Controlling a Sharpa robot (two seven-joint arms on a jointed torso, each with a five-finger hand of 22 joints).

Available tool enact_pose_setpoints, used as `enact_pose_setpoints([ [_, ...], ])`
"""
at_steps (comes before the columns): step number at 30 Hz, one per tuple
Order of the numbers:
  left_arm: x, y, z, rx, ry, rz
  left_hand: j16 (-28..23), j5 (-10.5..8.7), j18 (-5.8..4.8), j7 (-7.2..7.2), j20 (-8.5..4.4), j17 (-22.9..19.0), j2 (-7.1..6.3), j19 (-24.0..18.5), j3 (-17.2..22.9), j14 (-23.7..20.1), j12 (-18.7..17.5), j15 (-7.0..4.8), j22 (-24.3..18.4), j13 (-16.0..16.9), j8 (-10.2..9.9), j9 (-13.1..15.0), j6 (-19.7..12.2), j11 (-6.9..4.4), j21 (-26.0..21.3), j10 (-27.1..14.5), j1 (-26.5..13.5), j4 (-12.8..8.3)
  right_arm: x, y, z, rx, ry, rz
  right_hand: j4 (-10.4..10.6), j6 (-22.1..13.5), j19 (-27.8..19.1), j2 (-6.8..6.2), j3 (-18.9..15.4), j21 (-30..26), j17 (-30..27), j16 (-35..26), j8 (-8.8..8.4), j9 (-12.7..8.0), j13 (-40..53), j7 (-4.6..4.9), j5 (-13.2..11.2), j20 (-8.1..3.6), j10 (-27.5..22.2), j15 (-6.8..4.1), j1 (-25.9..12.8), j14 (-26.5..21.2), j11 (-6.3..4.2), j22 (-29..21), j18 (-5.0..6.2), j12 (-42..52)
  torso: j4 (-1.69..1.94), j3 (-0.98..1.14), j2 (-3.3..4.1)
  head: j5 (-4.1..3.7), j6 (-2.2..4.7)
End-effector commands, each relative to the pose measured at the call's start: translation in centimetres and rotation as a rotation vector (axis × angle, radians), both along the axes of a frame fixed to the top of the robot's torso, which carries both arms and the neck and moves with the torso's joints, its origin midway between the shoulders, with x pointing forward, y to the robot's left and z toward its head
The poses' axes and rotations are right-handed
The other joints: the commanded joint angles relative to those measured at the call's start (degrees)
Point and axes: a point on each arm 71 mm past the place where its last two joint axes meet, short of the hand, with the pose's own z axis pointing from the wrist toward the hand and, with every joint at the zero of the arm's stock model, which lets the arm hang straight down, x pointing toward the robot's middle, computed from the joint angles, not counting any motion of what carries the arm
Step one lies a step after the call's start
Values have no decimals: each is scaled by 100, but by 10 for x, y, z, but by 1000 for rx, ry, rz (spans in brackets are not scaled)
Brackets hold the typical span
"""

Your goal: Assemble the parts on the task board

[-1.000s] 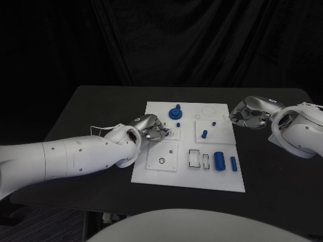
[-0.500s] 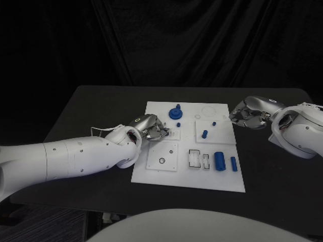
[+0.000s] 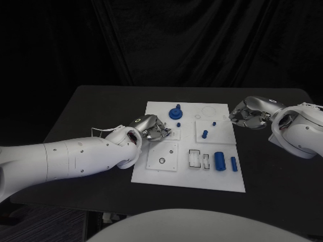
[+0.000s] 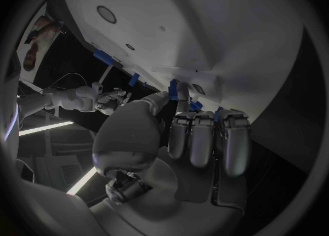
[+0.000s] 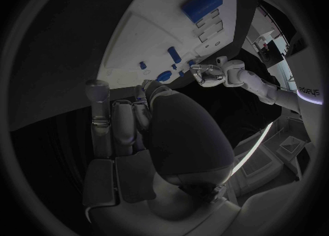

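Left hand: fingers pinch a small blue part over the task board; misalignment could jam or drop it.
Right hand: fingers curled, holding nothing.

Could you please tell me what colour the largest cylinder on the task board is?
Blue cylinder, clearest in the head view.

Counter and curtain

A black counter is seen in the head view, and behind it a dark curtain is hung in folds. The far edge of the counter is met by the curtain.
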Motion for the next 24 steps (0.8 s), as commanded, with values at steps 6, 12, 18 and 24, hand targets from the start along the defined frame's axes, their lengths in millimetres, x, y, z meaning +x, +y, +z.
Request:
enact_pose_setpoints([
  [6,-1,-2,-1,3,11,-25,15,-176,-79,69,17,1509,-11,603,-188,606,-2,23,1509,1500,-52,-51,13,46,-20,594,-142,173,0,-1,-1,-8,8,-15,4,-33,-55,-16,30,-23,-7,-37,-37,0,-4,31,30,0,-29,1,-21,-43,7,374,83,-16,-3,2,-7,4,1],
  [12,-1,-1,-2,11,21,-22,15,-217,-79,69,22,1509,-9,603,-245,606,-2,28,1509,1500,-78,-74,3,52,-20,594,-131,202,0,-1,-1,-9,10,-15,4,-33,-55,-16,30,-23,-7,-37,-37,0,-4,31,30,0,-29,1,-21,-43,7,374,83,-16,-3,2,-5,10,1],
  [18,-1,-1,-3,13,25,-24,15,-96,-79,65,25,1509,20,603,-252,606,-2,27,1509,1500,-102,-94,-1,49,-20,594,-15,161,0,-1,-2,-10,12,-14,4,-33,-55,-16,30,-23,-7,-37,-37,0,-4,31,30,0,-29,1,-21,-43,7,374,83,-16,-3,1,-5,20,1],
  [24,-1,-1,-2,4,10,-37,15,-162,-79,87,33,1509,20,603,-365,606,-2,38,1509,1500,-125,-119,8,65,-20,594,-90,269,0,-1,-2,-10,12,-14,4,-33,-55,-16,30,-23,-7,-37,-37,0,-4,31,30,0,-29,1,-21,-43,7,374,83,-16,-2,2,-6,25,1],
])
